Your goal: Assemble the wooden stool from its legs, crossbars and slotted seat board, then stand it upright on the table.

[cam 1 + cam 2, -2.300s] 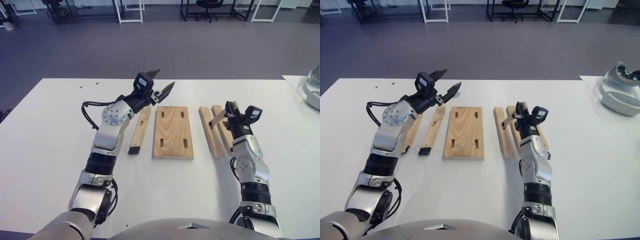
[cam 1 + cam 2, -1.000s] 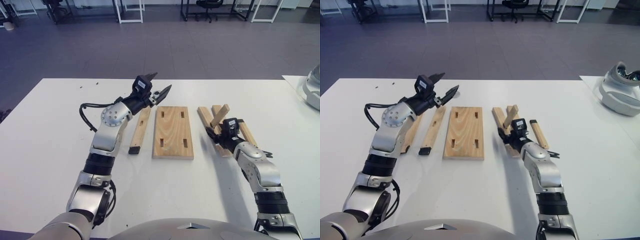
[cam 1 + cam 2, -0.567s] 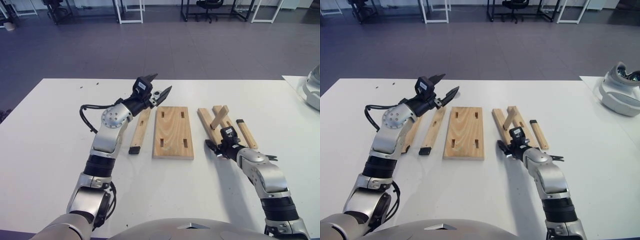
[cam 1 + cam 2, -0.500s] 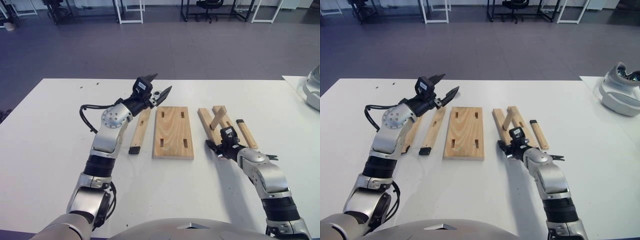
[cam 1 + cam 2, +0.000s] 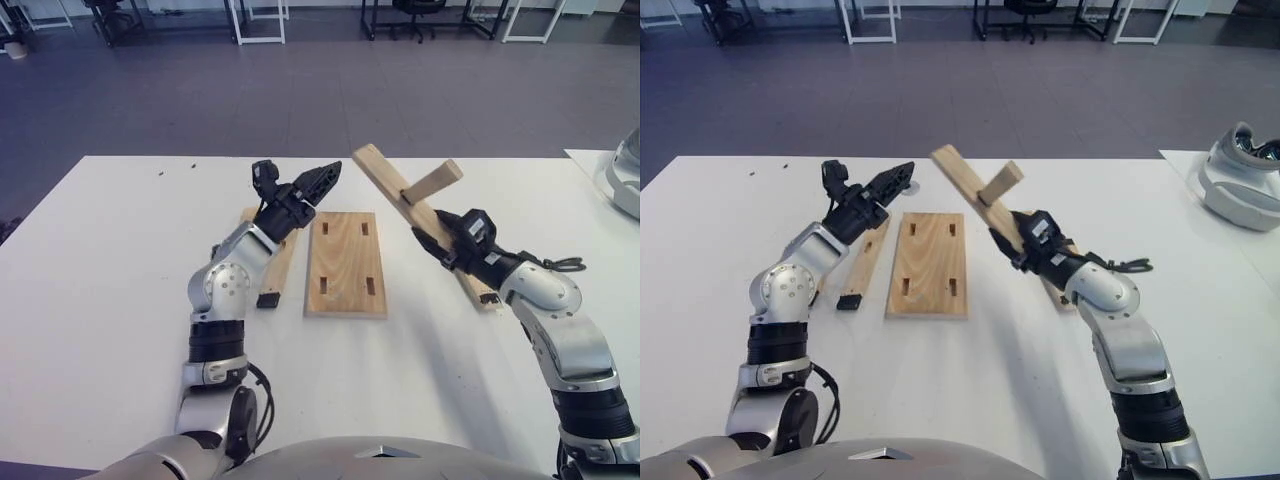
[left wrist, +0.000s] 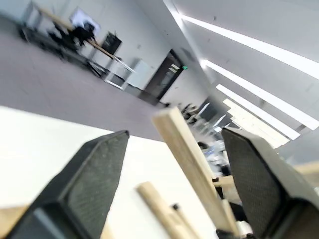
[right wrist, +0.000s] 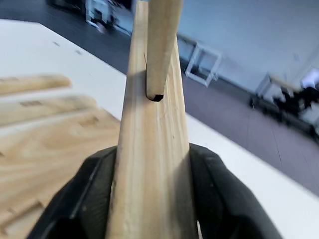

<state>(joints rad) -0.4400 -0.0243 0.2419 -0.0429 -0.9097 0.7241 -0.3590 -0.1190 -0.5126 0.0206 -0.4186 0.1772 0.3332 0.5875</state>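
Note:
The slotted seat board (image 5: pixel 345 262) lies flat at the table's middle. My right gripper (image 5: pixel 447 246) is shut on a wooden leg (image 5: pixel 396 189) with a short crossbar (image 5: pixel 435 181) stuck in it. It holds this piece tilted in the air just right of the board; the right wrist view has the leg (image 7: pixel 149 149) between dark pads (image 7: pixel 84 199). Another leg (image 5: pixel 482 288) lies on the table under that arm. Left of the board lies a leg (image 5: pixel 279 258) with a black end cap. My left gripper (image 5: pixel 322 182) hovers open and empty over its far end, fingers (image 6: pixel 94 184) wide apart.
A white headset (image 5: pixel 1240 180) sits on a separate table at the far right. Part of another wooden piece (image 5: pixel 246 214) shows behind my left forearm. The white table (image 5: pixel 100 300) has bare room at the left and along the front edge.
My right gripper has lifted the leg with its crossbar off the table and raised it, tilted. My left arm has dropped its elbow, the gripper staying open above the left leg.

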